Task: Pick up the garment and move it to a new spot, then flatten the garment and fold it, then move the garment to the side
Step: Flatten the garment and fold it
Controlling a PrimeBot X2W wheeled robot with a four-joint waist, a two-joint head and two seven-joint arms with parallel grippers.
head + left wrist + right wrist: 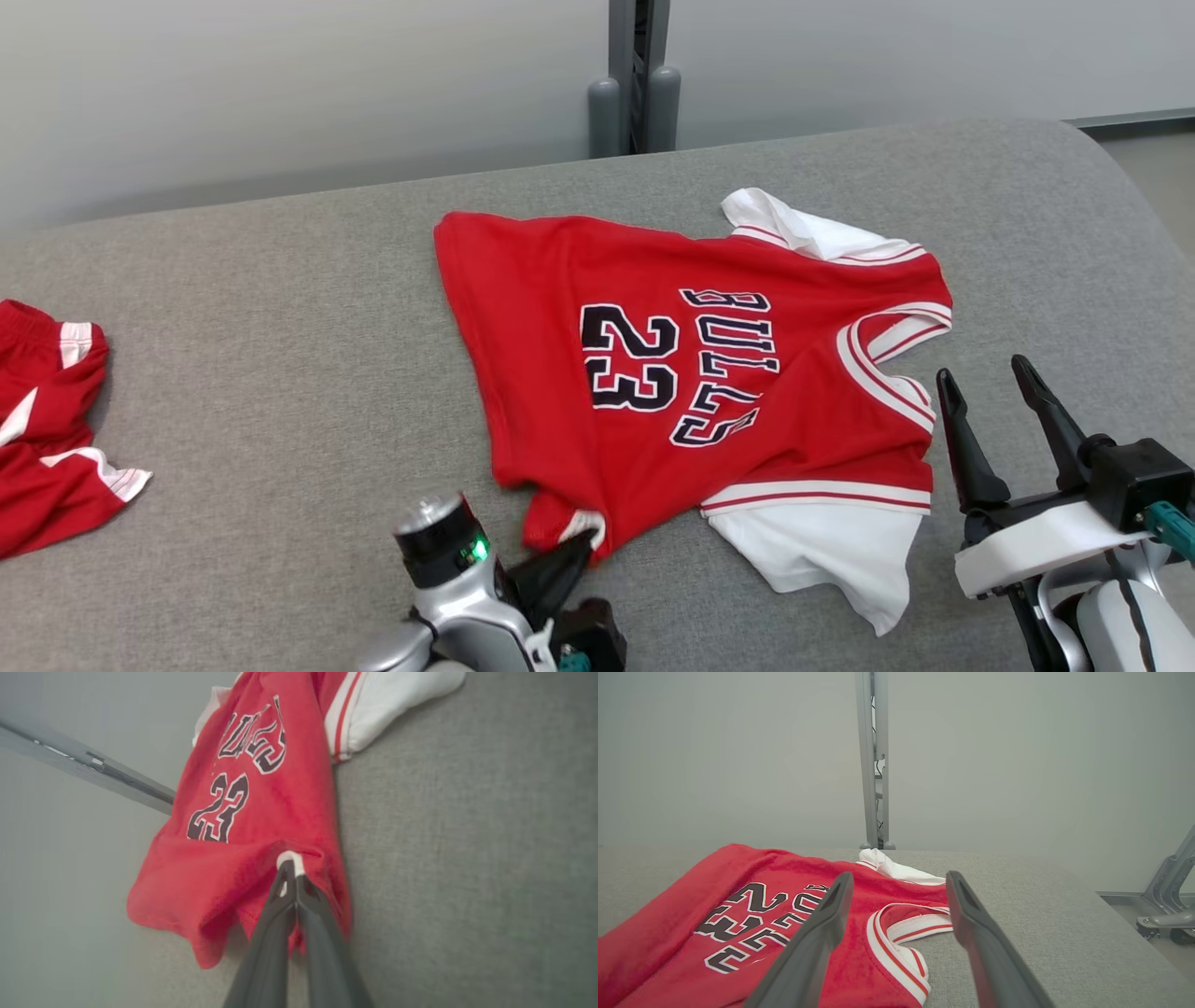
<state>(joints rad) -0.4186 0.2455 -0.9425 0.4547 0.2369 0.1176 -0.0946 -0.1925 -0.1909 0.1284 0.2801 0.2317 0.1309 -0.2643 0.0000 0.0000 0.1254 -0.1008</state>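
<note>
The garment (681,373) is a red jersey with white sleeves, marked BULLS 23, lying mostly spread on the grey padded table (280,355). My left gripper (574,551) is shut on the jersey's near bottom corner; in the left wrist view the fingertips (290,868) pinch a bunched red fold of the garment (243,812) with a bit of white trim. My right gripper (988,373) stands open just right of the jersey's collar, apart from the cloth. In the right wrist view its fingers (896,882) point over the garment's neckline (896,933).
Another red and white piece of clothing (47,420) lies at the table's left edge. A grey post (635,84) rises behind the table against a pale wall. The table's rounded right corner (1120,187) drops off toward the floor.
</note>
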